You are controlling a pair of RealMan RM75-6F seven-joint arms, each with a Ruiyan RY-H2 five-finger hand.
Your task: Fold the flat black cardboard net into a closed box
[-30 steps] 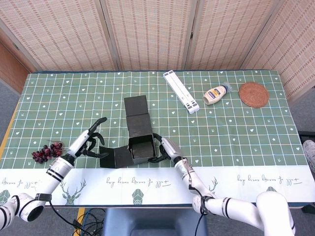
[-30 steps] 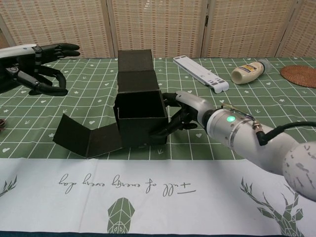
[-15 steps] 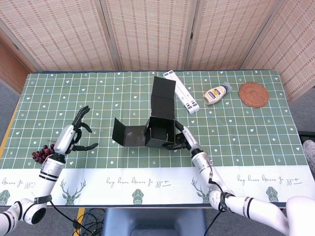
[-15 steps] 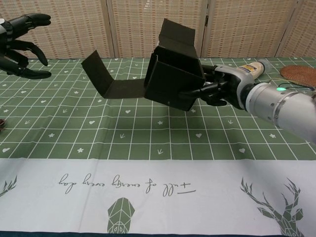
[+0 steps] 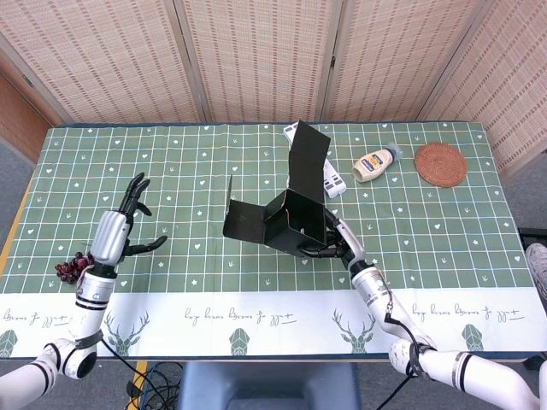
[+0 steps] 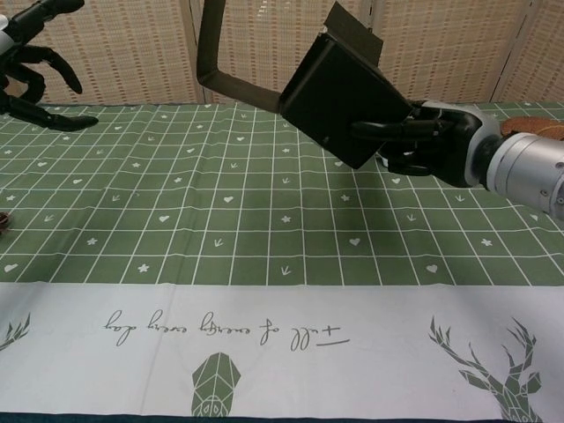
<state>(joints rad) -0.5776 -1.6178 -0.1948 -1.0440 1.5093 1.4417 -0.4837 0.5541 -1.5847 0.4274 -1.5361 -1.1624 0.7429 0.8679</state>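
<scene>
The black cardboard box (image 5: 295, 218) (image 6: 342, 100) is partly folded, with its body formed, and hangs tilted in the air above the table. A long flap sticks out to its left and another rises behind it. My right hand (image 5: 335, 243) (image 6: 423, 145) grips the box body at its right side. My left hand (image 5: 126, 220) (image 6: 31, 62) hovers far to the left with its fingers spread, holding nothing.
A bunch of dark grapes (image 5: 73, 266) lies by my left wrist. A white folded stand (image 5: 332, 178), a mayonnaise bottle (image 5: 374, 164) and a round woven coaster (image 5: 441, 163) sit at the back right. The green checked cloth (image 5: 188, 171) covers the table.
My right hand has lifted the box off the table, higher and to the right, tilting it. My left hand has drawn back to the left and upward, away from the flap.
</scene>
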